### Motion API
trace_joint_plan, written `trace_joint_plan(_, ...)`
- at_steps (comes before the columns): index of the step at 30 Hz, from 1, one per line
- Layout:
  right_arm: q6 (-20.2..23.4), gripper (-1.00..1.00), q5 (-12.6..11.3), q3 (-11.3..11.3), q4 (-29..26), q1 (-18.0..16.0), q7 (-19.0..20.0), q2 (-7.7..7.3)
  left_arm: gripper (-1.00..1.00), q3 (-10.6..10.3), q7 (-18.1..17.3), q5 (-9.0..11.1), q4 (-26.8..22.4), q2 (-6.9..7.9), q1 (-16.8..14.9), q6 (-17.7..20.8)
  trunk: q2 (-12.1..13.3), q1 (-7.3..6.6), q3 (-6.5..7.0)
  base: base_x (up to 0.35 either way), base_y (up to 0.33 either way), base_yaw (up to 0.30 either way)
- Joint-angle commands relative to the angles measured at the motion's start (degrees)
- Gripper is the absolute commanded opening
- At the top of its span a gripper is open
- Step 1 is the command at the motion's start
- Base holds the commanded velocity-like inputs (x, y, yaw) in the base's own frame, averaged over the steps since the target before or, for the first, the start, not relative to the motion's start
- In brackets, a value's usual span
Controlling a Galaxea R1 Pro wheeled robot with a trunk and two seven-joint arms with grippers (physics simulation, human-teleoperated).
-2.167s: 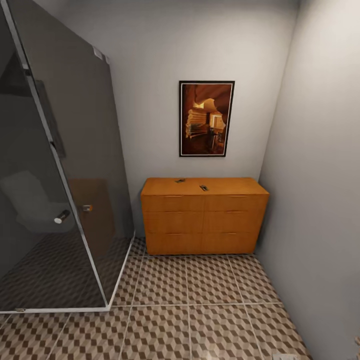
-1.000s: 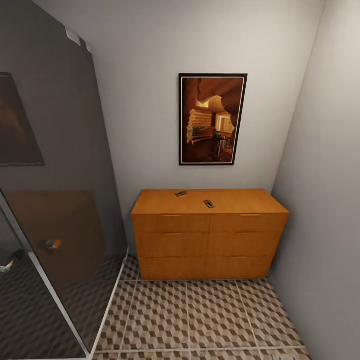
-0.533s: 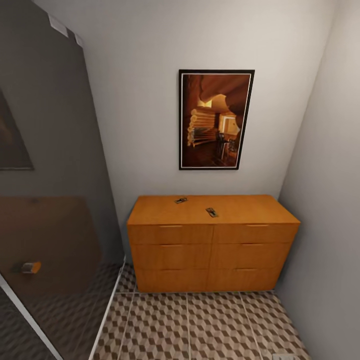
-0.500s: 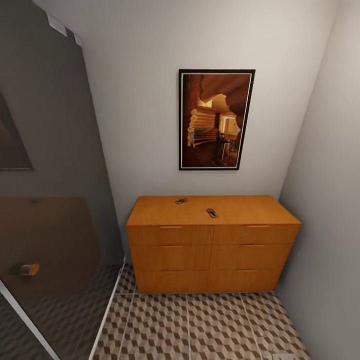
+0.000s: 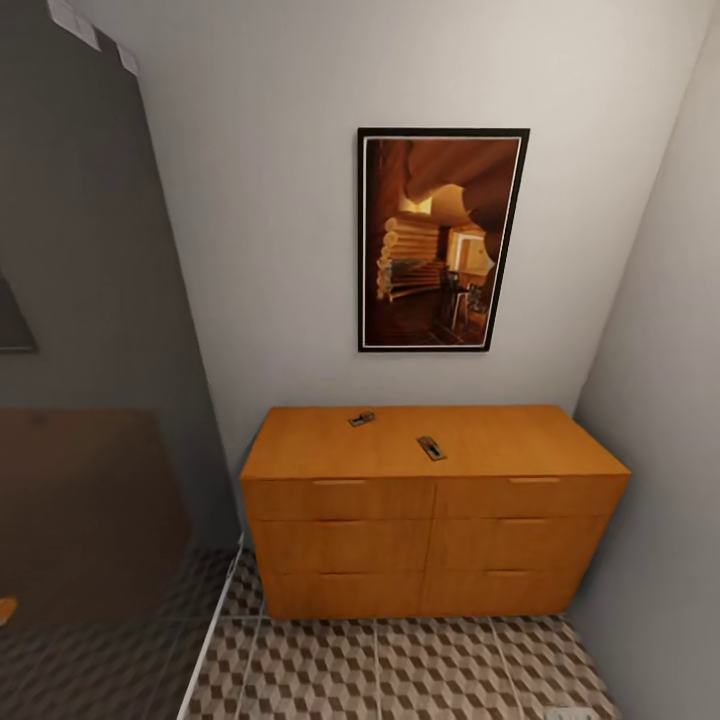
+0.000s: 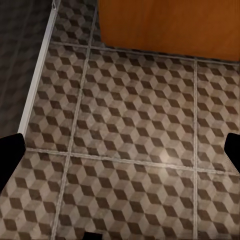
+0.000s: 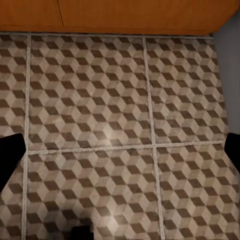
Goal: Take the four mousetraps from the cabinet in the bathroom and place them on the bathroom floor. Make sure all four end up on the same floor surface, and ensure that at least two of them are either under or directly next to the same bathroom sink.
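Mousetraps (image 5: 432, 448), two visible, lie small and blurry atop the cabinet (image 5: 430, 520); both pincers' openness unclear.

framed picture (image 5: 441, 240): on grey wall | dark glass shower panel (image 5: 90, 330): left | white threshold strip (image 6: 37, 80)

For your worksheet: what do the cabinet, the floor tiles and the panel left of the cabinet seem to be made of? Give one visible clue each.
The cabinet looks like orange-brown wood with a smooth satin finish: faint grain, soft sheen. The bathroom floor looks like ceramic tile, going by its pale grout lines and printed cube pattern. The panel is probably tinted glass: dark, and it dimly reflects the cabinet.
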Motion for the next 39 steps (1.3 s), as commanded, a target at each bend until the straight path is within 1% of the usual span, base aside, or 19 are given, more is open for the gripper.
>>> trace_joint_plan(1,-0.40,1.00,0.03,0.04,0.25,-0.12,-0.10,0.00,1.00,-0.49,0.33,0.09,0.23,-0.03,-0.11,-0.35,-0.13,0.07,-0.13,0.331,0.000,0.000)
trace_joint_plan(8,-0.40,1.00,0.29,0.09,0.20,-0.12,-0.15,0.00,1.00,-0.49,0.30,0.15,0.19,-0.12,-0.11,-0.46,-0.13,0.07,-0.13,0.177,0.000,0.000)
trace_joint_plan(21,-0.39,1.00,0.69,0.26,0.07,-0.12,-0.69,-0.08,1.00,-0.36,0.25,0.31,0.15,-0.35,-0.11,-0.49,-0.13,0.07,-0.13,0.018,0.000,0.000)
trace_joint_plan(25,-0.34,1.00,0.86,0.23,-0.95,-0.12,-0.37,-0.05,1.00,-0.38,0.19,0.40,0.02,-0.36,-0.11,-0.50,-0.13,0.07,-0.13,0.001,0.000,0.000)
trace_joint_plan(29,-0.12,1.00,0.90,0.20,-4.64,-0.09,-0.15,-0.04,1.00,-0.58,0.19,0.37,-0.44,-0.34,-0.15,-0.42,-0.13,0.07,-0.13,0.000,0.000,0.000)
trace_joint_plan(30,0.02,1.00,1.01,0.21,-7.37,-0.10,-0.10,-0.03,1.00,-0.64,0.31,0.31,-1.28,-0.31,-0.28,-0.33,-0.13,0.07,-0.13,0.000,0.000,0.000)
trace_joint_plan(34,0.36,1.00,1.24,0.18,-13.06,-0.09,-0.05,-0.01,1.00,-0.71,1.19,0.08,-5.16,-0.32,-0.44,0.14,-0.13,0.07,-0.13,0.000,0.000,0.000)
trace_joint_plan(35,0.66,1.00,1.29,0.16,-15.88,-0.09,-0.03,-0.01,1.00,-0.74,1.87,-0.01,-7.82,-0.32,-0.48,1.27,-0.13,0.07,-0.13,0.000,0.000,0.000)
trace_joint_plan(37,1.14,1.00,1.31,0.15,-18.77,-0.10,-0.04,0.00,1.00,-0.78,2.59,-0.07,-10.66,-0.24,-0.51,3.43,-0.13,0.07,-0.13,0.000,0.000,0.000)
trace_joint_plan(39,2.01,1.00,1.31,0.11,-21.61,-0.09,-0.06,0.00,1.00,-0.80,3.35,-0.11,-13.81,-0.09,-0.52,6.50,-0.13,0.07,-0.13,0.000,0.000,0.000)
